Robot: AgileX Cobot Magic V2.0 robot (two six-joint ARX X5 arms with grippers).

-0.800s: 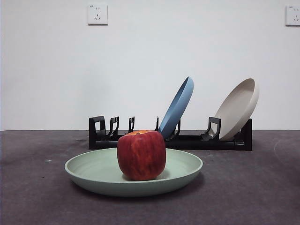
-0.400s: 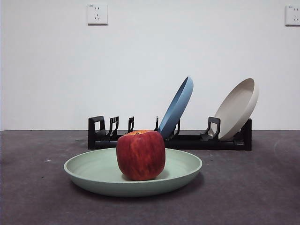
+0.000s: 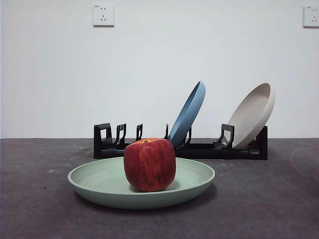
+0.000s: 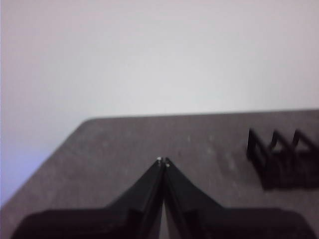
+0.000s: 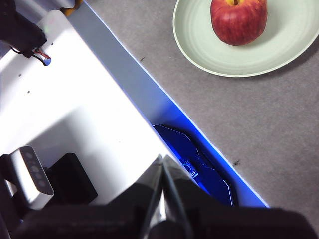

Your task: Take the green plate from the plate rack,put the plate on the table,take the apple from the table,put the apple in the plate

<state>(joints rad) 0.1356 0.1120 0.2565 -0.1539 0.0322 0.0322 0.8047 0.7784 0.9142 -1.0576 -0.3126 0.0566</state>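
Note:
The green plate (image 3: 104,186) lies flat on the dark grey table (image 3: 264,199) in front of the plate rack (image 3: 199,149). The dark red apple (image 3: 149,165) stands upright in the middle of the plate, also seen as apple (image 5: 238,20) on plate (image 5: 249,59) in the right wrist view. My left gripper (image 4: 163,162) is shut and empty, hanging over bare table near the rack's end (image 4: 281,159). My right gripper (image 5: 162,162) is shut and empty, well away from the plate, above the table's edge.
A blue plate (image 3: 188,113) and a beige plate (image 3: 253,115) lean in the rack. A white base (image 5: 75,129) with a small camera module (image 5: 30,177) and a blue-lit strip (image 5: 199,159) borders the table under the right arm.

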